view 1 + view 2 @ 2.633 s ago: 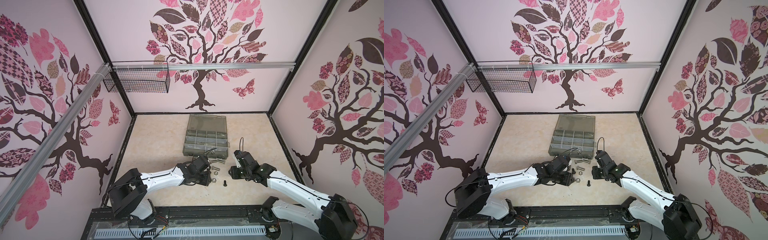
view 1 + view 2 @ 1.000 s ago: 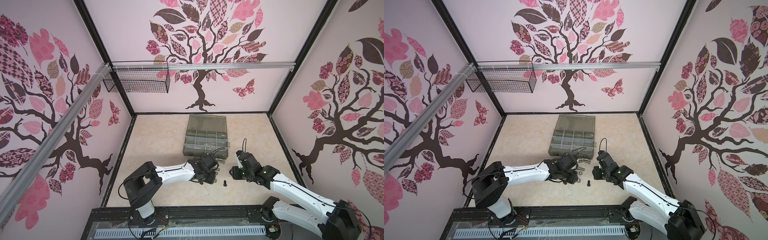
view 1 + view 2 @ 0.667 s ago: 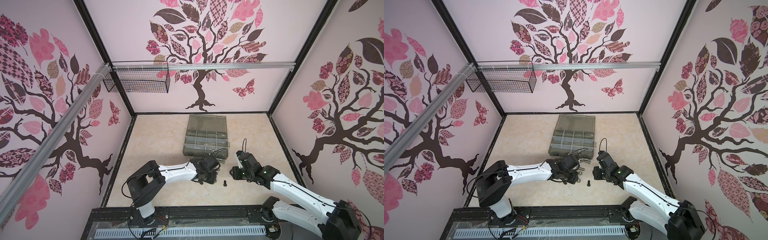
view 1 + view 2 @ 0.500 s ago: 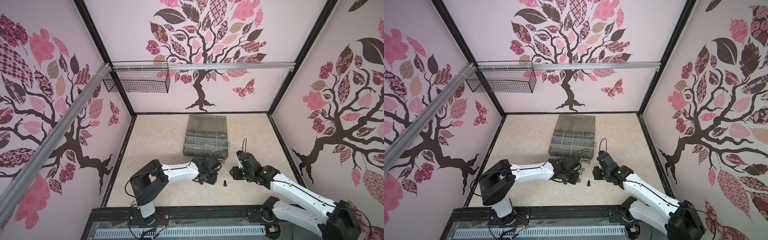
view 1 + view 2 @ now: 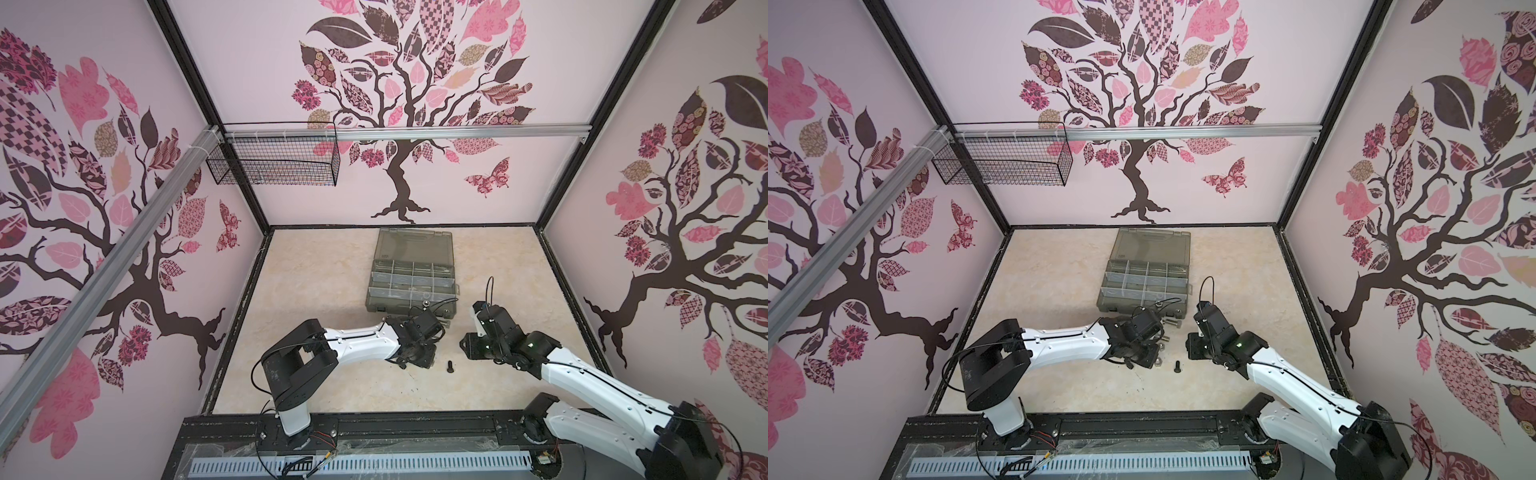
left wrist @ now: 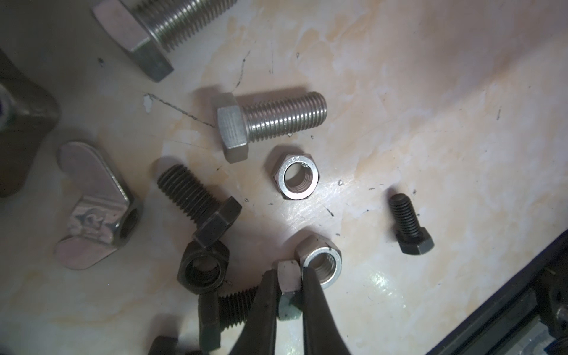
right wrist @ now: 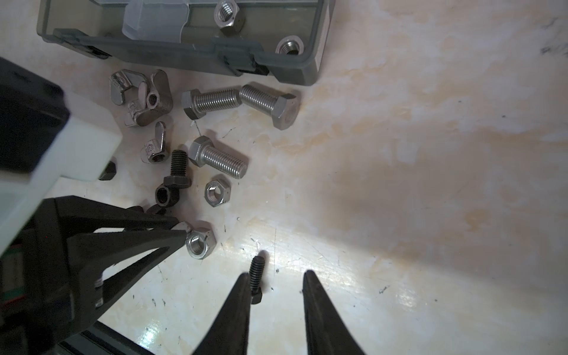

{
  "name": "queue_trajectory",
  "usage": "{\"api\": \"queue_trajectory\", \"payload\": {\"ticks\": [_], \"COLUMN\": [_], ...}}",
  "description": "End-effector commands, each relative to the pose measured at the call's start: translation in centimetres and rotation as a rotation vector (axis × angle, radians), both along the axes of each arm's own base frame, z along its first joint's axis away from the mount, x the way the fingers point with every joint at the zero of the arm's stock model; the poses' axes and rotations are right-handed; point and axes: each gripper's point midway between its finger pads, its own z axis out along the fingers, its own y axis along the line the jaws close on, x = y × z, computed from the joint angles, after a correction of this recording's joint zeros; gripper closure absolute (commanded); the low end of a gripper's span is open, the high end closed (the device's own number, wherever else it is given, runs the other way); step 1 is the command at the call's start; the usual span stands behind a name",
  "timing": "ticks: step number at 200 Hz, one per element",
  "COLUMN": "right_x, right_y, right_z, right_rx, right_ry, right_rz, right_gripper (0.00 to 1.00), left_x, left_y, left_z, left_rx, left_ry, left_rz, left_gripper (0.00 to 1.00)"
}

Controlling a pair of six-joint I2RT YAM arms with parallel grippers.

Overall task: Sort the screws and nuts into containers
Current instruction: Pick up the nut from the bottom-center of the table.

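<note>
My left gripper (image 6: 289,270) is shut on a silver hex nut (image 6: 289,278) standing on edge on the table, in the loose pile in front of the grey organizer case (image 5: 411,286). A second silver nut (image 6: 321,266) lies touching it. Silver screws (image 7: 218,159), wing nuts (image 7: 140,95), a black screw (image 7: 178,170) and a black nut (image 7: 164,195) lie around. My right gripper (image 7: 275,273) hangs open low over the table, with a small black screw (image 7: 256,276) beside one finger. Two silver nuts (image 7: 229,13) sit in a near compartment of the case.
The case's lid (image 5: 413,245) lies open flat toward the back wall. A black wire basket (image 5: 274,166) hangs high on the back left rail. A black frame edge (image 5: 374,428) runs along the table's front. The two arms' wrists are close together.
My left gripper has reached a little further right into the pile and closed on the silver nut. The right arm has stayed almost still.
</note>
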Motion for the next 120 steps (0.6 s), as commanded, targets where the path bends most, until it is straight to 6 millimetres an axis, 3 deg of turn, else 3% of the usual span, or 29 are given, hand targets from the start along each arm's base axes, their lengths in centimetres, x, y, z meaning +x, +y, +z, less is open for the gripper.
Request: {"api": "queue_trajectory", "payload": {"ticks": [1, 46, 120], "right_x": [-0.5, -0.4, -0.2], "right_y": [-0.1, -0.3, -0.1], "right_z": [-0.5, -0.3, 0.0], "right_rx": [-0.011, -0.015, -0.019], "right_ry": [0.024, 0.016, 0.017], "right_rz": [0.008, -0.003, 0.001], "right_gripper": [0.68, 0.69, 0.7], "left_x": [0.5, 0.4, 2.3], "left_y": [-0.8, -0.8, -1.7], "left_z": [0.8, 2.0, 8.4], "left_rx": [-0.013, -0.044, -0.152], "left_ry": [-0.026, -0.037, -0.142], "left_rz": [-0.004, -0.005, 0.007], "left_gripper": [0.89, 0.92, 0.93]}}
